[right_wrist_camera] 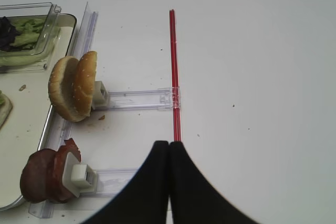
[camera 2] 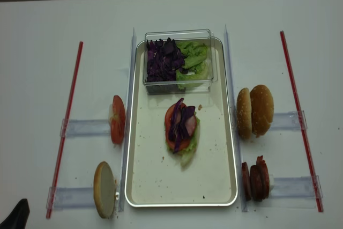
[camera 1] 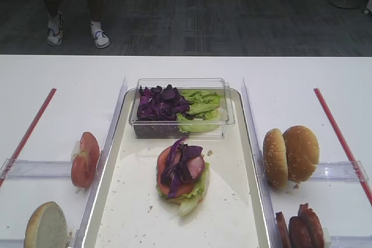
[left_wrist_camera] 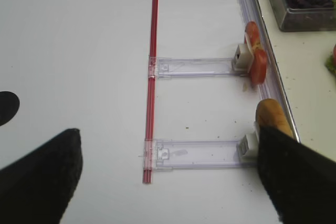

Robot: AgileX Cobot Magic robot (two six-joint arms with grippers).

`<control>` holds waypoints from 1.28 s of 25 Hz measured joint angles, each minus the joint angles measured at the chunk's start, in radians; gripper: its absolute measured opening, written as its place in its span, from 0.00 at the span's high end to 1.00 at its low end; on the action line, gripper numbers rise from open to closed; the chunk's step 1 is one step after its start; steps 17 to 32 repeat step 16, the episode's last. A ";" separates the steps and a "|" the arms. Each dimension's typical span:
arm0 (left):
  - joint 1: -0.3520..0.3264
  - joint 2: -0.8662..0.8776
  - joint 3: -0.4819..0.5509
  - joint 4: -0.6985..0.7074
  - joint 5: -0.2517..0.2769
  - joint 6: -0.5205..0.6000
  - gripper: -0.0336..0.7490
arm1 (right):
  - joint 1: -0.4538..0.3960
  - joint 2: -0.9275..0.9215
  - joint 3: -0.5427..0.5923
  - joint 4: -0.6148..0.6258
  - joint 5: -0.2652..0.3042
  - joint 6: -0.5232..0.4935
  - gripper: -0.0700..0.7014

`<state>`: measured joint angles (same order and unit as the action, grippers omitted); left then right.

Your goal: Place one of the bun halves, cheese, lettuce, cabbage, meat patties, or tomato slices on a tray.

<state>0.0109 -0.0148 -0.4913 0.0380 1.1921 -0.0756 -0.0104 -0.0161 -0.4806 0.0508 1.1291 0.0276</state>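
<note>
White table (camera 1: 174,68) before dark grey carpeted floor (camera 1: 232,10)

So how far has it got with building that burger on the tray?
Done so far: a stack sits mid-tray, with a bun half at the bottom, lettuce on it, tomato slices above and purple cabbage on top. In hand: nothing. The right gripper is shut and empty; the left gripper is open near a bun half. Left: that bun, more tomato slices, the two bun halves and the meat patties wait outside the tray.

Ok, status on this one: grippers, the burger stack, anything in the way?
Left gripper open, empty. Right gripper shut, empty. Cabbage tops the stack on the tray. Nothing blocking.
</note>
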 joint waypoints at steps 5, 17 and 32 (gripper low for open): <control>0.000 0.000 0.000 0.001 0.000 0.000 0.17 | 0.000 0.000 0.000 0.000 0.000 0.000 0.86; 0.000 0.000 0.000 0.001 0.000 0.000 0.17 | 0.000 0.000 0.000 0.000 0.000 0.000 0.86; 0.000 0.000 0.000 0.001 0.000 0.000 0.17 | 0.000 0.000 0.000 0.000 0.000 0.000 0.86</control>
